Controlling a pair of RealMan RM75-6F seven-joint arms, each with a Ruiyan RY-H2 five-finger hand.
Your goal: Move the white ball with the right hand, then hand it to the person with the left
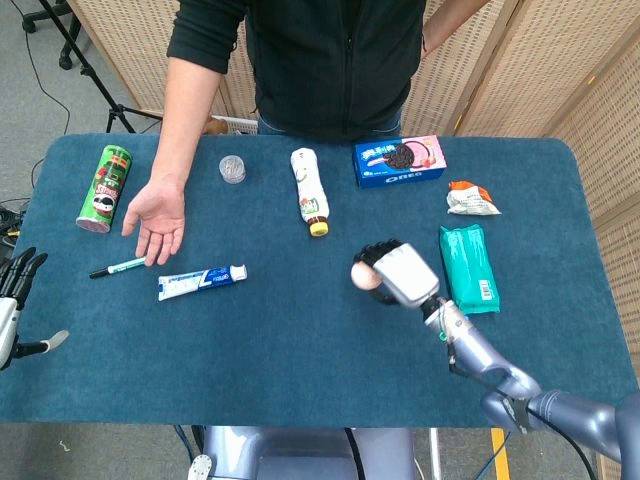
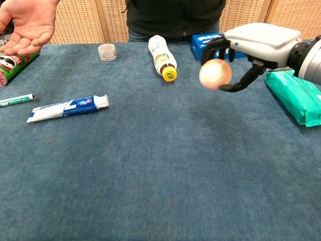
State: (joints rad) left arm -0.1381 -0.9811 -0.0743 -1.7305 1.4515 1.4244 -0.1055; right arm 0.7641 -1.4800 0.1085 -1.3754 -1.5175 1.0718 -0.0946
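Plainly round, pale peach-tinted ball [image 2: 215, 74], slightly blurred

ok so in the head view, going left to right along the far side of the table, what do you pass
Pringles can → small clear jar → white bottle with yellow cap → Oreo box → crumpled snack wrapper

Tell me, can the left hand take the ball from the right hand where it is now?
Probably not yet. The left hand hangs off the table's left edge, while the right hand holds the white ball aloft right of centre, with open cloth between.
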